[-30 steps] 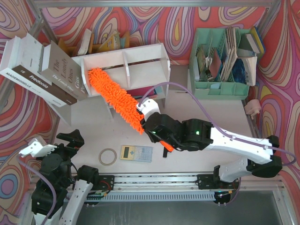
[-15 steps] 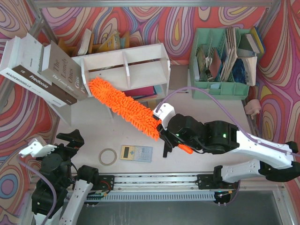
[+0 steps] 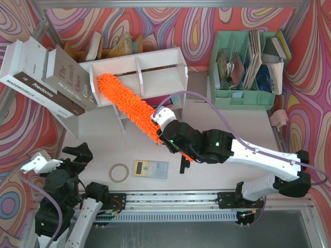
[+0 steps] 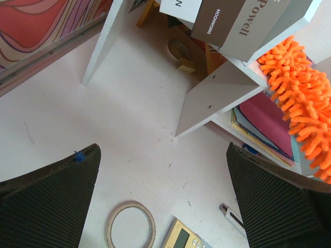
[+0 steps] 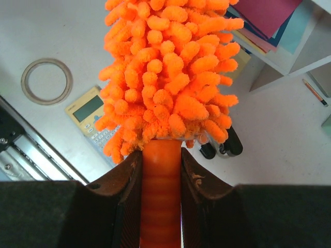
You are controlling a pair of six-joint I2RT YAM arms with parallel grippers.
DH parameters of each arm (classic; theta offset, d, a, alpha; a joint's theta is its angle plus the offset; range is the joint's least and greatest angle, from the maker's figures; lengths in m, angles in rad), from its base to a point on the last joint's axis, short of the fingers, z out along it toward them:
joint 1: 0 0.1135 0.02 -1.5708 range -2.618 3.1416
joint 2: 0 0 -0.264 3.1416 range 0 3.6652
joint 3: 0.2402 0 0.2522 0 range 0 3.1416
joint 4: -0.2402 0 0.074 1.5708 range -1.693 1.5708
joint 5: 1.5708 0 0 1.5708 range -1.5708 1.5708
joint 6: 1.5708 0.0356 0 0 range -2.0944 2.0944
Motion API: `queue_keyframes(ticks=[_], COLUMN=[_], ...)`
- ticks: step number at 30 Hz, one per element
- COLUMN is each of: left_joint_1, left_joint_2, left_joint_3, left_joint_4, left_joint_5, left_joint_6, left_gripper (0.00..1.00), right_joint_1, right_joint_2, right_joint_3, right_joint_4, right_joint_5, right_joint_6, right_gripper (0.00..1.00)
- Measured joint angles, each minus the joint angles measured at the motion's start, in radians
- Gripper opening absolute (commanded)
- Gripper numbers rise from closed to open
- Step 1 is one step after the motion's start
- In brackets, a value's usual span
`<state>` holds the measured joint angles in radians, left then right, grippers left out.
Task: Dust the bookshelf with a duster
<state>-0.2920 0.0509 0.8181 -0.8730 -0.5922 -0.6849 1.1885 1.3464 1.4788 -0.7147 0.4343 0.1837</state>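
— Where's the duster (image 3: 125, 99)?
— Its head runs toward ten o'clock onto the bookshelf (image 3: 160, 58). The right hand (image 5: 160, 178) is clamped on the stiff handle.
— Handling?
— I'd judge it light, soft and floppy, so hold it by the handle. The left hand (image 4: 163, 201) has its fingers apart.

The ribbed orange handle of the duster (image 5: 170, 77) is clamped between the two dark fingers (image 5: 129, 181) of the right end effector (image 5: 160, 170), with its fluffy head stretched away above the tabletop (image 5: 62, 31). A tape ring (image 5: 46, 81) and a calculator (image 5: 95, 116) are seen to its left. Coloured folders (image 5: 266, 15) are stacked in the bookshelf (image 5: 305, 49) on the far right.
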Motion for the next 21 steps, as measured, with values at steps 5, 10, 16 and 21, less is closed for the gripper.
queue_keyframes(ticks=[5,10,16,21], left_joint_1=[0.000,0.000,0.000,0.000], left_joint_2=[0.000,0.000,0.000,0.000], left_joint_3=[0.000,0.000,0.000,0.000], left_joint_4=[0.000,0.000,0.000,0.000], left_joint_5=[0.000,0.000,0.000,0.000], left_joint_6=[0.000,0.000,0.000,0.000], left_gripper=[0.99,0.98,0.99,0.99], right_joint_1=[-0.019,-0.031,-0.039,-0.035], right_joint_2=[0.019,0.002,-0.068,-0.195], right_joint_3=[0.005,-0.017,-0.044,-0.044], right_joint_4=[0.032,0.055,0.031,-0.071], right_joint_5=[-0.009,-0.036,-0.099,-0.153], right_joint_6=[-0.037,-0.061,-0.063,-0.063], right_gripper=[0.00,0.00,0.00,0.00])
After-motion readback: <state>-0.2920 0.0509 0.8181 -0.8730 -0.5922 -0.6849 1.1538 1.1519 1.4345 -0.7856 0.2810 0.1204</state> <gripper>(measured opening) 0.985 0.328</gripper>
